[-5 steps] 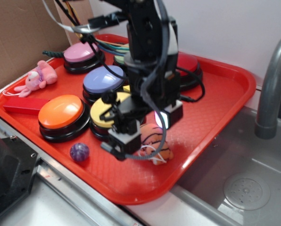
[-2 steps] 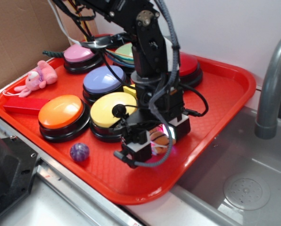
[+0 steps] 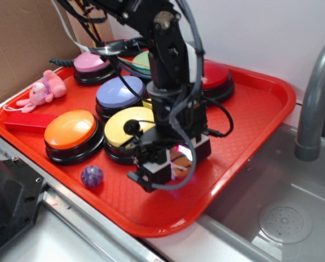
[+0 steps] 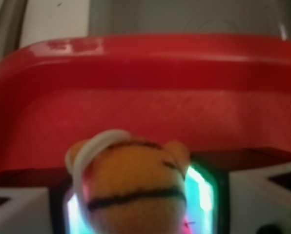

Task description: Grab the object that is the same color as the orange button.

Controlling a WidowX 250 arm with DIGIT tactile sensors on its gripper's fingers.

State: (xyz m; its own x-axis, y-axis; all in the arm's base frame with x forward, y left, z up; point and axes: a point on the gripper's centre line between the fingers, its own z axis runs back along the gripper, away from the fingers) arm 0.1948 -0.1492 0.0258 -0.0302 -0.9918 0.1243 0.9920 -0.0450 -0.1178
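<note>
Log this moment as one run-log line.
phase: grasp | gripper: low on red tray, fingers either side of orange plush tiger | closure: unclear | orange button: untouched

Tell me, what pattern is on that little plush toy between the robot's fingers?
Orange with thin black stripes, plus a white string loop; the plush tiger shows best in the wrist view.

Orange striped plush tiger (image 4: 133,187) fills foreground between end effector (image 4: 135,204) fingers; red tray (image 4: 150,73) beyond.

Exterior view: high, angled down across the red tray (image 3: 260,103), sink at 3 o'clock. Wrist view: very close, low, facing the tray rim (image 4: 145,53). Both share the tray.
</note>
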